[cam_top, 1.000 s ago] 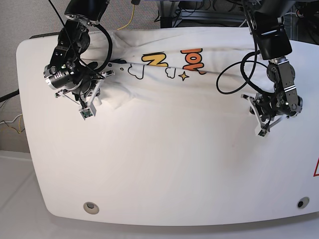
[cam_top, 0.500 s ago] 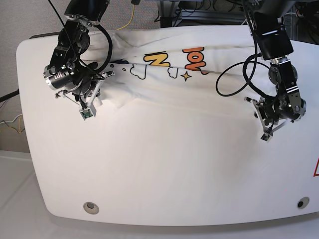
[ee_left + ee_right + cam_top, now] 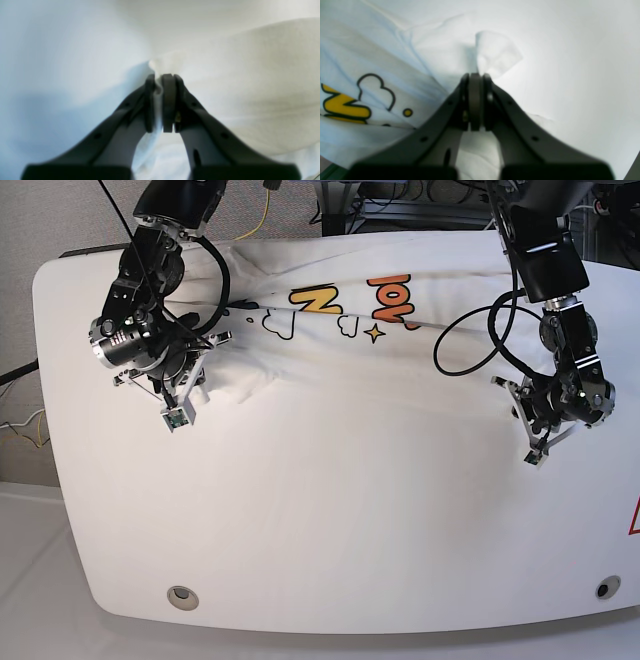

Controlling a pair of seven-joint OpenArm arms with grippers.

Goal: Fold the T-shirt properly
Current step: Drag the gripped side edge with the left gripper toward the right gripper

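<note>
T-shirt (image 3: 340, 370) – white, print up, spread on surface (image 3: 330, 530) | left end effector (image 3: 160, 82) – clenched on cloth fold | right end effector (image 3: 475, 82) – clenched on cloth

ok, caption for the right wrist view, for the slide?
Right gripper shut on a pinched fold of the white T-shirt, cartoon print visible alongside.

Bright, even light is filling the base view, and the glossy tabletop (image 3: 330, 520) is washing out almost to pure white, with only soft, faint shadows lying under the arms. In both wrist views the dark fingers (image 3: 168, 100) are sitting out of focus, blurring most toward the bottom edge. A bluish cast is spreading over the left half of the left wrist view.
</note>
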